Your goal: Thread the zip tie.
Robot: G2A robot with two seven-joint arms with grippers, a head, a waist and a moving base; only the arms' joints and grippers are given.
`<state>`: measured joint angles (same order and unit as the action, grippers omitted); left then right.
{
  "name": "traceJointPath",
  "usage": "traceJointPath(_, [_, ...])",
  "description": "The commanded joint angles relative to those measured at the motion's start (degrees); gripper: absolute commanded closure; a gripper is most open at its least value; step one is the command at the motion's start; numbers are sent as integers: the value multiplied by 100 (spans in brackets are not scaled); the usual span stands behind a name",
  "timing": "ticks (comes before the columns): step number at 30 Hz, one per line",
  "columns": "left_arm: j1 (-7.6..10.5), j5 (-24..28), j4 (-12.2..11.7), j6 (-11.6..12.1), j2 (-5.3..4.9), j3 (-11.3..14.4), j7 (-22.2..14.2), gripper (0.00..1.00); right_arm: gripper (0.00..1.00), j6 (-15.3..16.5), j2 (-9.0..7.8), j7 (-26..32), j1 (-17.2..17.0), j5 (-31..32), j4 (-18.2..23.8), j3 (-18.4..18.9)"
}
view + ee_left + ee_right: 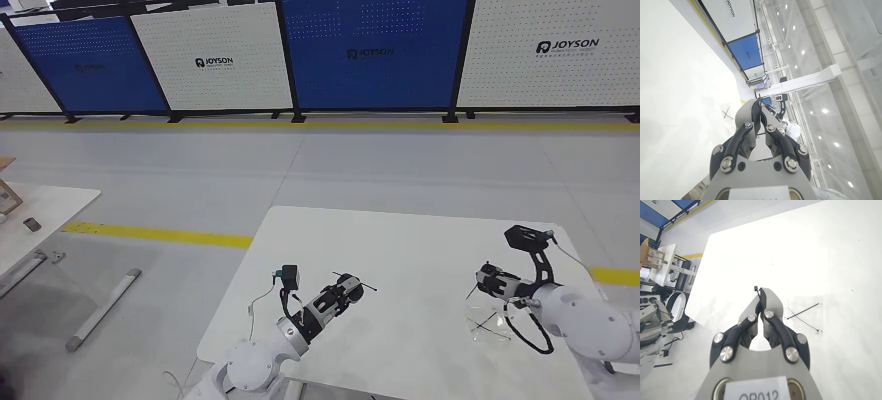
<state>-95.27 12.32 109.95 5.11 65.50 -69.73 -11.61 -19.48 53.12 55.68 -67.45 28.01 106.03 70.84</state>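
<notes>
We log right gripper (760, 294) clenched on zip tie (756, 290), head just past its tip, left gripper (760, 103) clenched on thin black strip (759, 95), spare ties (803, 311) crossed on surface (772, 247).

Left gripper (760, 103) is turned on its side, fingers pinched tight on a thin black zip tie (759, 97). Right gripper (760, 295) tilts downward, clamped on a second zip tie (755, 288). The arms are well apart.
</notes>
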Motion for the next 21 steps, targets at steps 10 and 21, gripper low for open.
traceJointPath(10, [103, -265, 209, -6, 25, 130, 222, 100, 100, 0, 0, 4, 3, -6, 0, 2])
traceJointPath(21, [853, -862, -435, -425, 240, 887, 1372, 100, 100, 0, 83, -1450, -639, -383, 371, 150])
